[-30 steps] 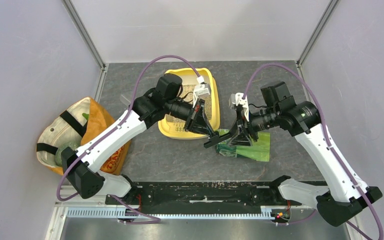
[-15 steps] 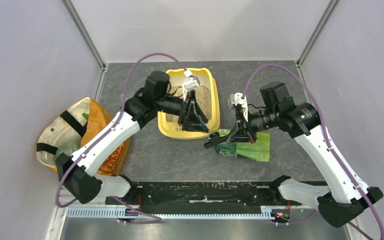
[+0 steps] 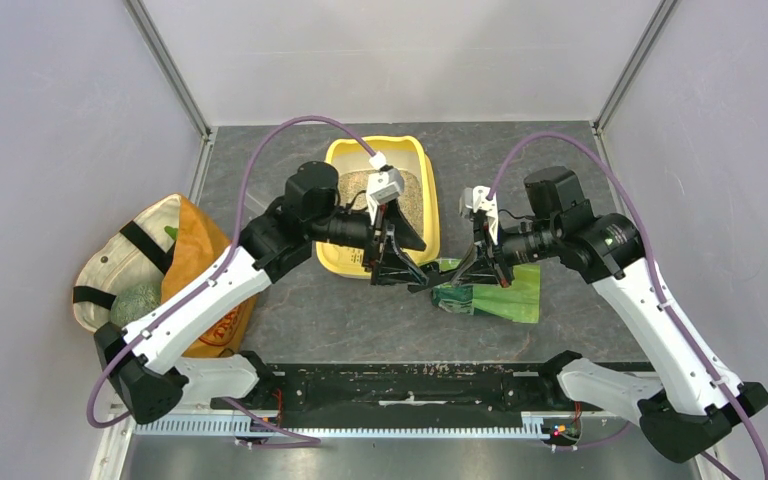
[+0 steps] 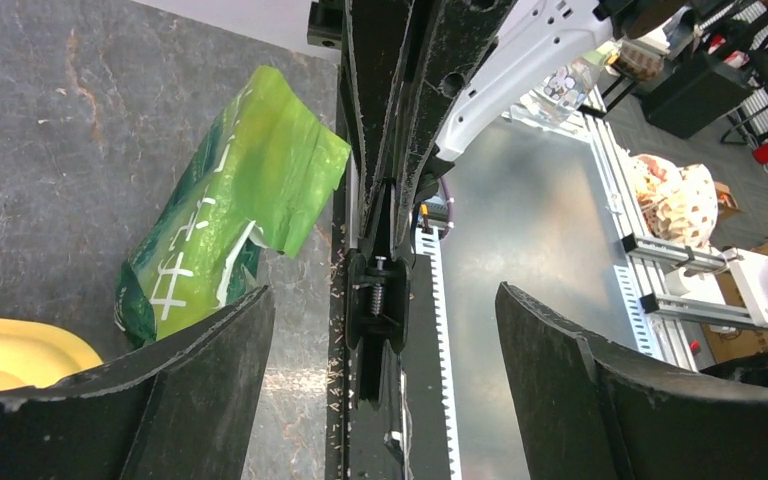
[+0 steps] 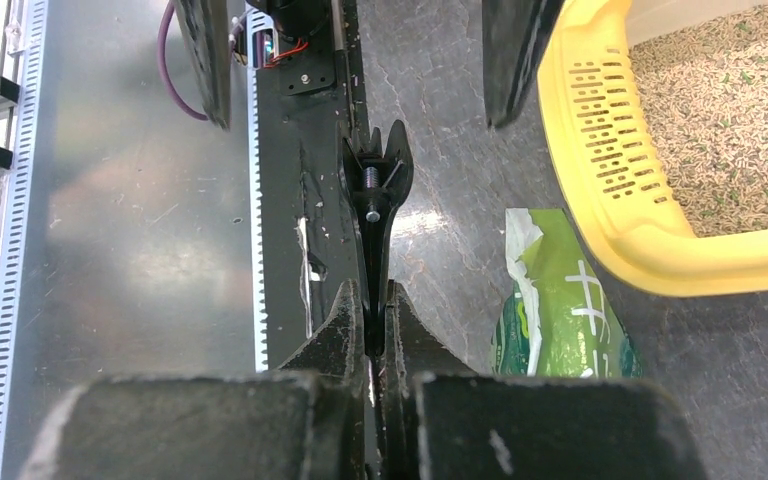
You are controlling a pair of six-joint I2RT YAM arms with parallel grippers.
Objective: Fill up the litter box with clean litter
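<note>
Two containers: the litter box [image 5: 600, 200] on the table [image 3: 290, 310] holds clean litter [image 5: 730, 120]; a green bag [image 3: 505, 295] lies flat just beside it. My left gripper [image 4: 382, 300] stands wide open, my right gripper [image 5: 375, 300] clamps a black clip [image 5: 372, 190].

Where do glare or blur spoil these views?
Right wrist: glare patch on the metal plate, right claw soft up close. Left wrist: left claw dark and soft, green bag sharp. Top: evenly lit, no strong glare.
</note>
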